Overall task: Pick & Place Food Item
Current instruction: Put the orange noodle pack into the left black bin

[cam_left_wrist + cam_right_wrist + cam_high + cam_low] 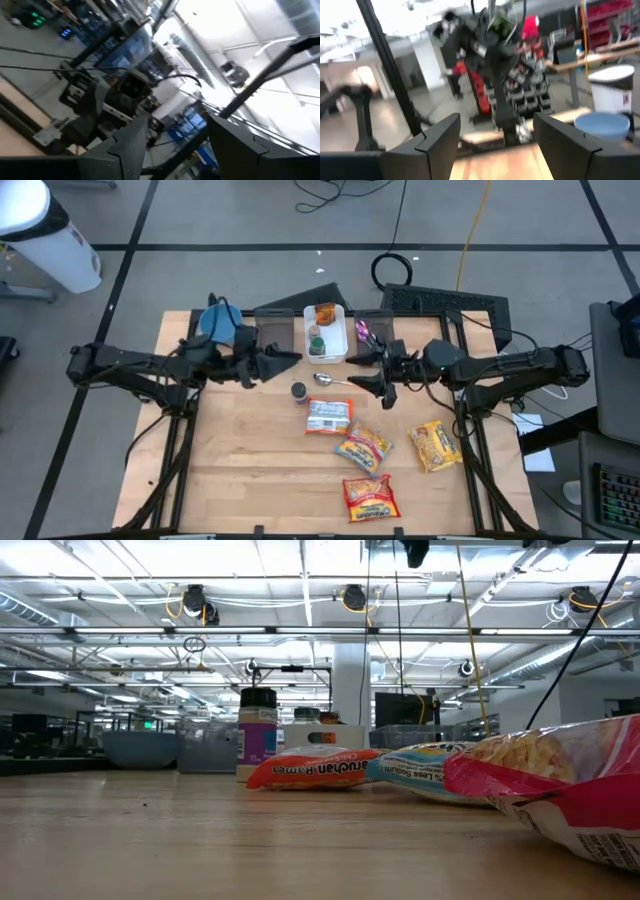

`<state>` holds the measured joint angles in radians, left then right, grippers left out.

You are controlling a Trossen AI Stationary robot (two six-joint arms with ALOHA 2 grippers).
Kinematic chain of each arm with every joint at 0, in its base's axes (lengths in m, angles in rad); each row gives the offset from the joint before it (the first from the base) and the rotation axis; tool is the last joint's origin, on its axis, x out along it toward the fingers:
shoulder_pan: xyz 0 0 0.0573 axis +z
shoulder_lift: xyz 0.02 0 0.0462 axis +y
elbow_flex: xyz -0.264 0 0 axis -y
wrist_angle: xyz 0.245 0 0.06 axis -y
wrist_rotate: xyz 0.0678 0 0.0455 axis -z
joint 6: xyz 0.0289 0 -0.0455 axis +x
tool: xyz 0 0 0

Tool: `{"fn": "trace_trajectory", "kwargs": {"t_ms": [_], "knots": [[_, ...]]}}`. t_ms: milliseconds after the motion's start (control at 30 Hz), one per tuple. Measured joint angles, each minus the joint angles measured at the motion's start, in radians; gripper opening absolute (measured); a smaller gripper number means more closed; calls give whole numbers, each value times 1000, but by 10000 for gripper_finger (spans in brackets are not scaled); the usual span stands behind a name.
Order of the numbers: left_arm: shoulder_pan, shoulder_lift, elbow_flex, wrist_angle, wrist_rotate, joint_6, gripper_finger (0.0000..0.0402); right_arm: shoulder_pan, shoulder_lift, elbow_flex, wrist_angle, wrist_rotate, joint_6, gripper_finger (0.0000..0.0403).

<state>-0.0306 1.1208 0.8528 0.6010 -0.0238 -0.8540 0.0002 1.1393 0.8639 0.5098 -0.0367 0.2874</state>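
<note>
on the far left of the wooden surface [240,470] sits a blue bowl [220,320], just behind the left arm. the left pincer [290,359] hangs above the surface beside it, level and pointing toward the middle; its wrist view shows the two fingers apart with only the room between them, so it is part open and holds nothing. it is on the move.

next comes the white tray [341,317] at the back centre, with what look like three small items inside it, one orange, one green, one pale; it is probably the drop place, being a container within reach of both arms. in front of it stands one dark-capped jar [299,392] and lies one spoon [322,379].

the food packets lie in a loose scatter on the front half, likely laid out flat so each can be pinched from above. there are four: an orange ramen pack [329,416], a yellow pack [363,448], a red pack [370,497] nearest the front edge, and another yellow pack [435,445] off to the right.

the right pincer [371,372] hovers just right of the spoon, raised, its fingers spread wide and empty in its wrist view. no packet is held; all four rest on the surface.
</note>
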Motion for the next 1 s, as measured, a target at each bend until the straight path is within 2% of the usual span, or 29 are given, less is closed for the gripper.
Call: {"fn": "trace_trajectory", "kwargs": {"t_ms": [100, 233, 500, 700, 833, 1000], "knots": [[-12, 13, 0, -7, -47, 41, 214, 0, 1, 0, -106, -44, -42, 243], [-13, 10, 0, -58, -75, 89, 214, -1, 1, 0, -235, -47, -39, 245], [19, -64, 1, -338, -74, 119, 214, -23, -8, -1, -359, -60, -69, 238], [14, -80, 10, -499, 1, 100, 214, -27, -29, -1, -479, -77, -78, 238], [-26, -59, 120, -701, 28, 118, 214, -23, -33, -1, -528, -78, -98, 237], [-90, 22, 329, -1041, -24, 188, 214, -22, -32, -1, -556, -124, -100, 238]]}}
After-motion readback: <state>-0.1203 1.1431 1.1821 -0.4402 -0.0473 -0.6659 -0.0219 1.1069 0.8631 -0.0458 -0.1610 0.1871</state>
